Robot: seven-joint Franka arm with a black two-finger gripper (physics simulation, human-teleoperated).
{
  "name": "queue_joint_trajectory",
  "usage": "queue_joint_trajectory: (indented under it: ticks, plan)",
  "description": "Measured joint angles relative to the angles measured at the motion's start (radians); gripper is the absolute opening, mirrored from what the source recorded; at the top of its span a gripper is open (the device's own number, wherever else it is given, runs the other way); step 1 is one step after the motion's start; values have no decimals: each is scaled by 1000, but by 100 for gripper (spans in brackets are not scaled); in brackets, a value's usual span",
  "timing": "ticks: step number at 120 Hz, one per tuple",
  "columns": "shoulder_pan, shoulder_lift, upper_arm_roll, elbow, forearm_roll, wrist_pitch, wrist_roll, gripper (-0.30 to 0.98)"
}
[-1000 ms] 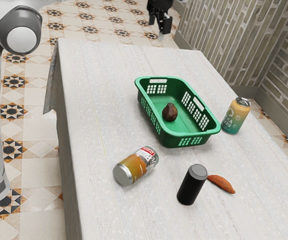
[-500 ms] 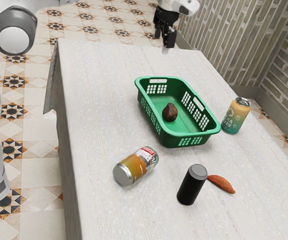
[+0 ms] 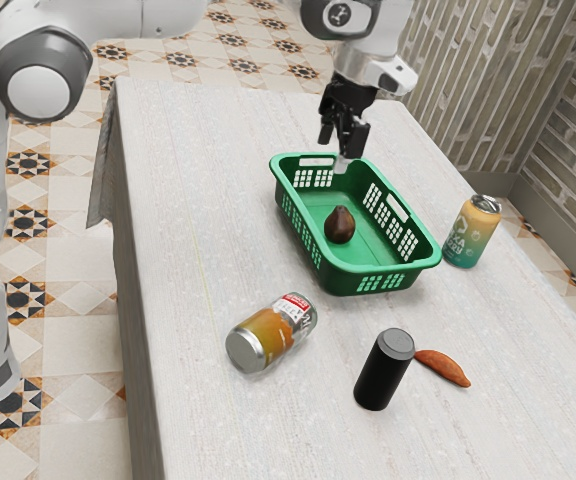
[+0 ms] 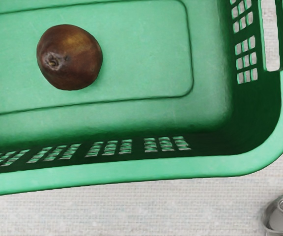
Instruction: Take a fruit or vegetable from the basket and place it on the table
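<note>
1. Gripper (image 3: 335, 152): fingers parted, nothing between them.
2. Brown fruit (image 3: 339, 225): below the gripper and off to its side, on the basket floor; centre above it, descend straight, close softly round its middle.
3. Basket (image 4: 131, 169): below the gripper; keep fingertips clear of its walls.
4. Table (image 3: 208, 200): lowest, beyond the rim; the fruit's destination.

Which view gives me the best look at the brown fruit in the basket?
The wrist view: it shows the brown fruit close, from above, stem end clear. The exterior view shows it smaller but whole, inside the green basket.
</note>
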Motion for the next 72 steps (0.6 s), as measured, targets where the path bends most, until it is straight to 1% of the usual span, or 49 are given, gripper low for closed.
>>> queue_joint_trajectory:
  ticks: [14,40,72]
  plan:
    - [-9,31,-1,1,-6,10,-10,69]
    - [32,107,-1,-5,-11,57,-23,69]
    - [81,188,-12,24,-40,116,-34,69]
